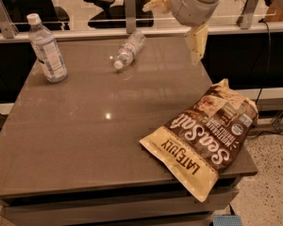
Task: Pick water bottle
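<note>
Since the water bottle [129,48] lies on its side near the far edge of the table [85,126], roughly midway along it with its white cap toward the near left, it looks likely to roll if nudged. The body is round and ribbed and the tabletop looks slick. The end effector [172,32] hangs above the far right part of the table, right of the bottle and well apart from it, with fingers spread wide and nothing held.

Risks from here:
- Closing along the bottle's length rather than across it, so the fingers slip off cap or base
- One finger touching first and knocking it toward the far edge or far left corner
- Thin crinkly plastic that probably squashes, so a hard squeeze could pop it out sideways
- Mistaking the target: the bigger upright bottle [47,51] at the far left corner is the wrong one

The chip bag [203,145] hangs over the near right corner, clear of the likely path, so it poses low risk
</note>
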Robot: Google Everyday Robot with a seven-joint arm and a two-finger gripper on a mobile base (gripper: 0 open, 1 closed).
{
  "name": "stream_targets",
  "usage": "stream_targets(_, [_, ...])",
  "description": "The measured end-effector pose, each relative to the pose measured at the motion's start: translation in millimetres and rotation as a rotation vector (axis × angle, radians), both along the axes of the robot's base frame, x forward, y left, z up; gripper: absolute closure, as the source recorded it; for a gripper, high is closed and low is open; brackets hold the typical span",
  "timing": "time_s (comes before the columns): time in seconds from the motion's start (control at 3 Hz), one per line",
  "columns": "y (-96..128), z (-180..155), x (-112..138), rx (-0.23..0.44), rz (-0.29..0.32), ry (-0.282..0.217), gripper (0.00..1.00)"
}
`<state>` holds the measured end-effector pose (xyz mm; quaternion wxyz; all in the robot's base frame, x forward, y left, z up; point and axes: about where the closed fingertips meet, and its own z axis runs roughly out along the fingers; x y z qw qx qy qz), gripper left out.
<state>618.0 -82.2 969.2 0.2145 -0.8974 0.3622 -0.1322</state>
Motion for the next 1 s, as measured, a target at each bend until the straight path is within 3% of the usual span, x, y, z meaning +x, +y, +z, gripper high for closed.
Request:
stream_targets(0.33, [12,-14,47,-0.120,0.131,-0.073,0.00])
stream_targets(0.67, [24,-34,85,-0.201,0.243,-0.083,0.00])
stream_targets(1.0, [36,-55,118,-0.244,0.301,-0.075,0.00])
